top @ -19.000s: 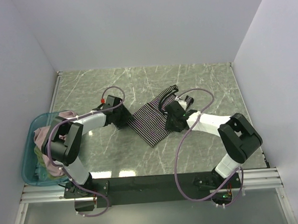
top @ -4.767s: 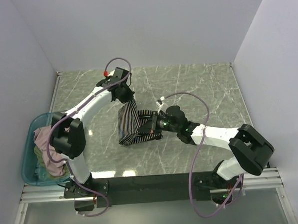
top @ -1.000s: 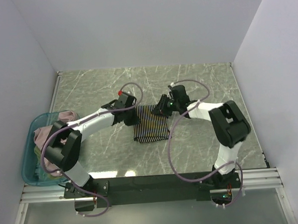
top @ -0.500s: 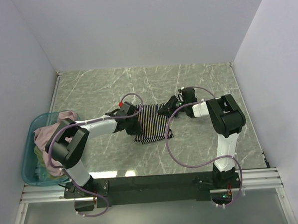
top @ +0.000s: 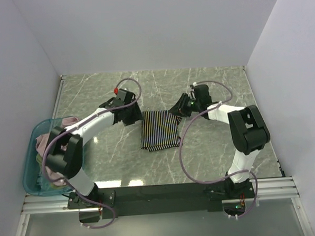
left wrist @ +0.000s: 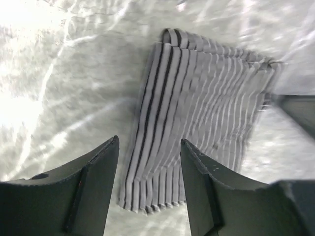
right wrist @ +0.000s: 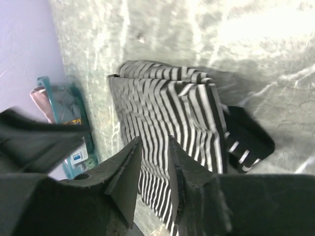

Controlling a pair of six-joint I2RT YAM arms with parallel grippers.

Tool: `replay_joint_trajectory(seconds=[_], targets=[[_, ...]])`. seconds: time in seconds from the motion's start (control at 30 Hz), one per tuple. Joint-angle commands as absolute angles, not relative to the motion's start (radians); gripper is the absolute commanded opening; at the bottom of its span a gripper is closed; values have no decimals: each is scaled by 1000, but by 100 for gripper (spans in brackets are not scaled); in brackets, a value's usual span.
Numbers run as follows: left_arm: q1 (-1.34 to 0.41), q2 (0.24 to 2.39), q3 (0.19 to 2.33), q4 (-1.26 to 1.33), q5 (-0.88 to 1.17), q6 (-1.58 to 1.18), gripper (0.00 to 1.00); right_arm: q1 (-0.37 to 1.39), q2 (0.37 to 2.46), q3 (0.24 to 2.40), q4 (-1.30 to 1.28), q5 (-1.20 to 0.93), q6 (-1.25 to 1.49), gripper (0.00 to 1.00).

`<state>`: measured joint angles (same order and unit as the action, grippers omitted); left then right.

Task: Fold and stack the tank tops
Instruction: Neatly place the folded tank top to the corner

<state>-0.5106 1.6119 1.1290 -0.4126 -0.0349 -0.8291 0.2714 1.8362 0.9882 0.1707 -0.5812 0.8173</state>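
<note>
Since the teal plastic tub (top: 27,175) holding dusty pink cloth tops (top: 41,144) sits at the near left, the left arm is judged better placed for the next pick. Farther in, the folded black-and-white striped cloth tank top (top: 159,129) lies flat on the grey marbled tabletop (top: 217,146), long axis running near to far. At its far left corner the left gripper (top: 131,116) hovers, jaws part open and empty. Off the far right corner, the right gripper (top: 182,107) has its jaws slightly parted and empty.

Lying mid-way across the bench (top: 214,88): tank top (top: 159,129). Flanking its far corners: left end effector (top: 131,116) on the left, right end effector (top: 180,107) on the right. Sitting at the bench's left edge: tub (top: 27,172) holding other tank tops (top: 48,142).
</note>
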Motion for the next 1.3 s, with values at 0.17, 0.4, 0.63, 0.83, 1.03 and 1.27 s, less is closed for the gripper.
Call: replay_joint_trajectory(seconds=[0.17,0.4,0.63,0.83,1.03,1.27], targets=[[-483,1812,1172,-315,241,-630,63,308,1606,999,32,-439,700,41],[-483,1936,1265,-385,138,-638,60,311,1445,878,34,-423,690,43],[-482,2046,1341,-419,20,-683,26,318,1310,827,8,-416,658,43],[-427,2126,1459,-416,-81,-768,1,333,1218,816,-63,-410,618,43],[-266,2244,1656,-442,-123,-851,1,333,1134,822,-144,-374,574,44],[-54,2384,1933,-491,-137,-942,1,333,1118,836,-167,-380,558,44]])
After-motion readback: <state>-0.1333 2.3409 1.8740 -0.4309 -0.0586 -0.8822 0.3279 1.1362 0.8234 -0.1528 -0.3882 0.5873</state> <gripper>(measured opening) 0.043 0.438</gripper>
